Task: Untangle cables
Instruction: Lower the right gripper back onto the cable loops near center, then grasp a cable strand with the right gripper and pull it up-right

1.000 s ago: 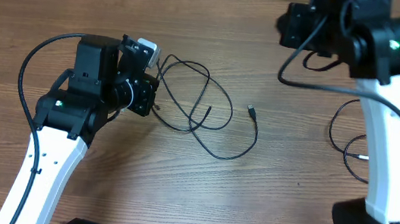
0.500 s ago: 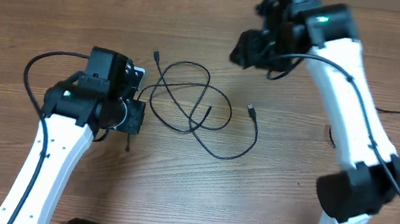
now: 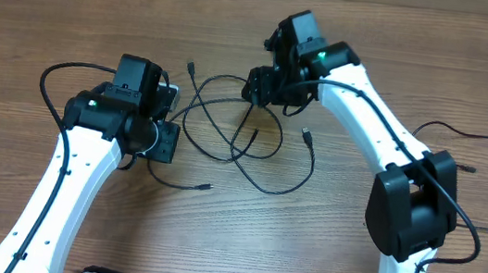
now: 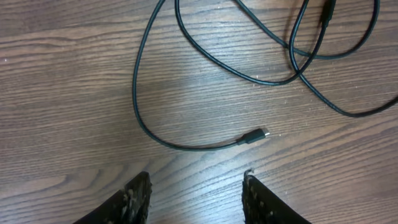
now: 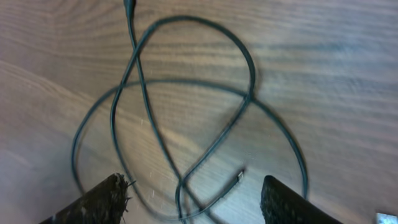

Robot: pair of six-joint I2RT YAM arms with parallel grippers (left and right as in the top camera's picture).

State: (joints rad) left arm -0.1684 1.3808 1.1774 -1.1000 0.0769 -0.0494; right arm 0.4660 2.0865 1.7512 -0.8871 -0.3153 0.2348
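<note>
The cables (image 3: pixel 253 138) lie in a loose tangle of overlapping loops in the middle of the tabletop (image 3: pixel 72 13), between the two arms. The left gripper (image 4: pixel 194 193) hangs open over bare wood, with one plug end (image 4: pixel 255 135) lying just ahead of it. The right gripper (image 5: pixel 196 199) is spread wide above the loops, gripping nothing.

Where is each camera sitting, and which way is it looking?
Overhead: fixed above, facing straight down at the brown wooden table, thin black looping cables, and the white-and-black left arm and right arm.
Left wrist: on the left arm, facing down at a cable's small black plug; its open left end effector shows below.
Right wrist: on the right arm, facing down at cable loops; its open right end effector shows below.
Shared: overhead also shows that plug, near the left arm.
</note>
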